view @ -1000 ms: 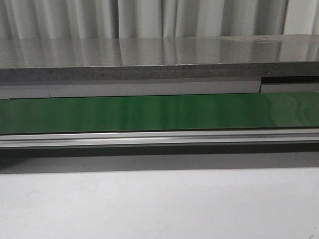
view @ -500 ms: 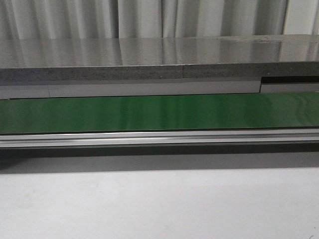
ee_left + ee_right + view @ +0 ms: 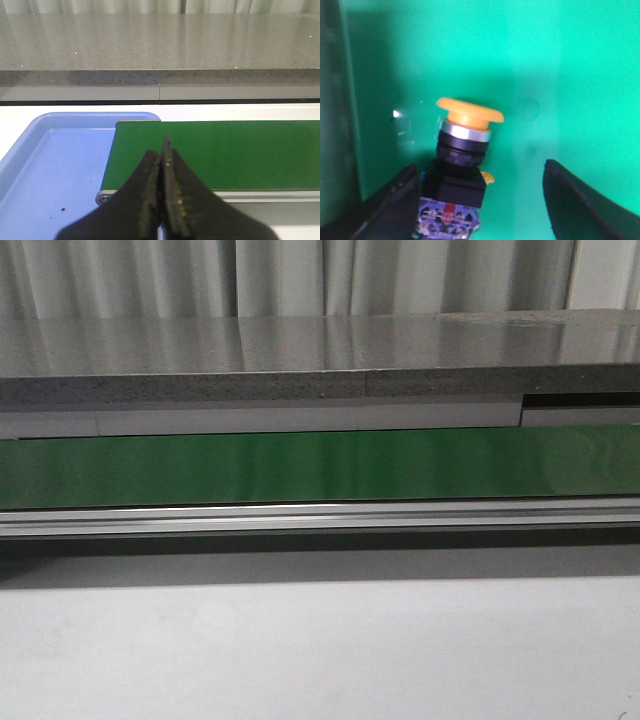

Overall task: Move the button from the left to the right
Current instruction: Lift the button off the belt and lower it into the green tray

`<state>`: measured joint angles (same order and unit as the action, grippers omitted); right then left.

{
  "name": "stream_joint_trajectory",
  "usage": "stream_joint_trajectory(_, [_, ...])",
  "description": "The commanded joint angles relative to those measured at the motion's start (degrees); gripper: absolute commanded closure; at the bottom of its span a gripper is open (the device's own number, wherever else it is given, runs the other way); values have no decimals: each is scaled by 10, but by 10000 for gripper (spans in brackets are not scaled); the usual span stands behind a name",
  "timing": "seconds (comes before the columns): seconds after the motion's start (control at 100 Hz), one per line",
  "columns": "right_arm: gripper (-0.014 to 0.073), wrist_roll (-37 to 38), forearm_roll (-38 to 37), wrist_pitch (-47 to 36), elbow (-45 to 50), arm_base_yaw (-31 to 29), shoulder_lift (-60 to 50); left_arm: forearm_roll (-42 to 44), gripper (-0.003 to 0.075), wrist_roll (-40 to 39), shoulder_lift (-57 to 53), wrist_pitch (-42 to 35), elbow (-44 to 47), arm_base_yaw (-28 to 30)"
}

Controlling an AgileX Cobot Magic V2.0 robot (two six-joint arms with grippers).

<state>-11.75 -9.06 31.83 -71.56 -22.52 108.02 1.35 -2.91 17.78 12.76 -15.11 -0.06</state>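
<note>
The push-button switch [image 3: 461,165] lies on its side on the green conveyor belt [image 3: 545,60], yellow mushroom head [image 3: 470,112] pointing away from the right tool [image 3: 480,200], its black body with the blue and red marks nearest the camera. The right tool is released, its two dark fingers spread wide. One finger [image 3: 395,200] sits just beside the switch body, possibly touching it; the other finger [image 3: 585,205] stands well apart, with bare belt between.

That lopsided straddle is the main hazard. If the jaws close from here, the near finger meets the body first and may shove or roll the switch sideways before the far finger arrives. The round collar and head give it a ready way to roll, and a pinch that lands on the collar instead of the blocky body would probably slip. Whether the belt is running cannot be told; if it is, the switch could drift out from between the fingers.

The left tool [image 3: 161,165] is clenched on nothing, hovering over the belt's end [image 3: 215,150] next to an empty blue tray [image 3: 55,165]. The front view shows only the belt [image 3: 320,465] and the grey desk [image 3: 320,650], with neither arm nor switch in it, so where the switch lies along the belt cannot be told.
</note>
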Motion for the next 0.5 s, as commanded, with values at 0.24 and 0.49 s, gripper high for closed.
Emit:
stream_joint_trajectory(0.24, [61, 26, 38, -56, -17, 16, -134, -3, 741, -2, 3, -47, -16, -5])
stream_joint_trajectory(0.49, [63, 26, 70, -81, -16, 75, -231, -3, 741, -2, 3, -47, -16, -5])
